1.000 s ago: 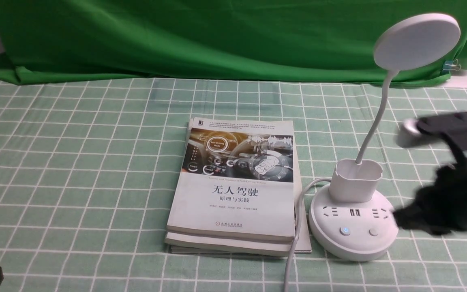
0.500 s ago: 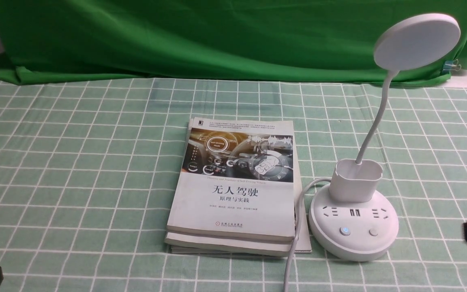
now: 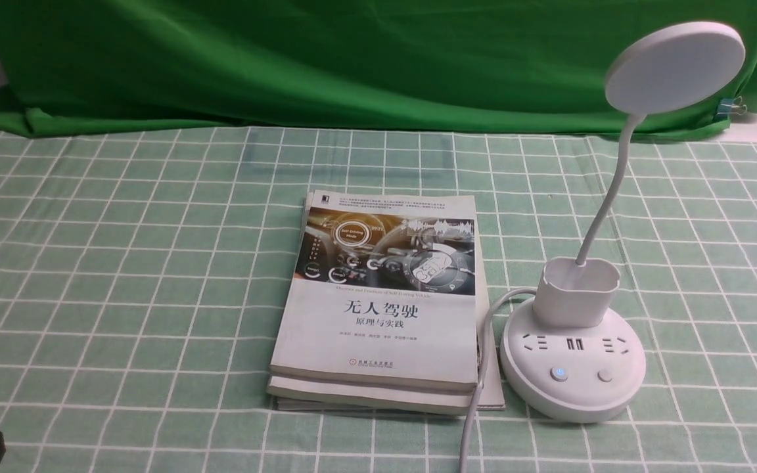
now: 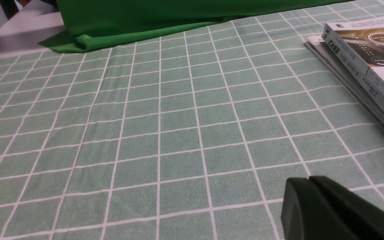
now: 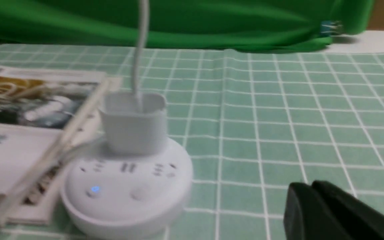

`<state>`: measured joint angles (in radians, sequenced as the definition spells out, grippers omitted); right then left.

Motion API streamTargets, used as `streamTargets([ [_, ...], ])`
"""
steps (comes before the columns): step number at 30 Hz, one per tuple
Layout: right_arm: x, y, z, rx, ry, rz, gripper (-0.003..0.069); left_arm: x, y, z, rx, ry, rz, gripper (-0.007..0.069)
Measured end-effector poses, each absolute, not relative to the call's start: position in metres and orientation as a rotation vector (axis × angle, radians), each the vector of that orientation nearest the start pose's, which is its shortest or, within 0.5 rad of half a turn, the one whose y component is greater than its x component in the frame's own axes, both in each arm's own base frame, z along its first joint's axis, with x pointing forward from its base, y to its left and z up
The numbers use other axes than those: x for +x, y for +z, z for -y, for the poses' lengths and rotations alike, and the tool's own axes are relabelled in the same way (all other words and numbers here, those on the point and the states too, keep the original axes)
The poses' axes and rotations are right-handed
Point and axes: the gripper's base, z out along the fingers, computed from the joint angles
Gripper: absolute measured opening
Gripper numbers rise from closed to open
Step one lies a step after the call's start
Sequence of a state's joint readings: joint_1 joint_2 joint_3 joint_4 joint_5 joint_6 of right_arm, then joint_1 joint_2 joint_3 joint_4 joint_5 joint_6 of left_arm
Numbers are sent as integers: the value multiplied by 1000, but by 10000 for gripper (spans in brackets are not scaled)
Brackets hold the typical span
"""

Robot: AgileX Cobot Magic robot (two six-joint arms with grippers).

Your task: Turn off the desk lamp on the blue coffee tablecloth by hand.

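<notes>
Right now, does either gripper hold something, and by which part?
Nothing is held. The left gripper and the right gripper each show shut fingertips over the tablecloth; the desk lamp stands untouched.

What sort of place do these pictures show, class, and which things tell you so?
Probably a staged desk or study table for robot trials: a gridded tablecloth holds stacked books and a white desk lamp, while a plain green backdrop cloth hangs behind.

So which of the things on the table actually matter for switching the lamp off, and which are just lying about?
Part of the job:
- desk lamp, with two buttons on its base, one lit blue
- checked tablecloth it stands on
- right gripper, beside the lamp base

Just lying about:
- stack of books
- green backdrop cloth
- left gripper, over bare cloth
</notes>
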<state>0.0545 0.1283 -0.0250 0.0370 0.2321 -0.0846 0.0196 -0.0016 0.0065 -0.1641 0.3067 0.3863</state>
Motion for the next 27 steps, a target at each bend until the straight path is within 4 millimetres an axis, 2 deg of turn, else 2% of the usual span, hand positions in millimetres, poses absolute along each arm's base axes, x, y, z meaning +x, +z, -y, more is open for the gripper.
streamTargets([
  [2, 60, 188, -4, -95, 4, -1777, 31, 54, 184, 3, 223, 135, -1779, 0],
  [5, 56, 190, -3, -90, 3, -1723, 33, 54, 184, 3, 223, 135, -1779, 0],
  [27, 55, 188, -3, -86, 8, -1739, 53, 54, 184, 3, 223, 135, -1778, 0],
])
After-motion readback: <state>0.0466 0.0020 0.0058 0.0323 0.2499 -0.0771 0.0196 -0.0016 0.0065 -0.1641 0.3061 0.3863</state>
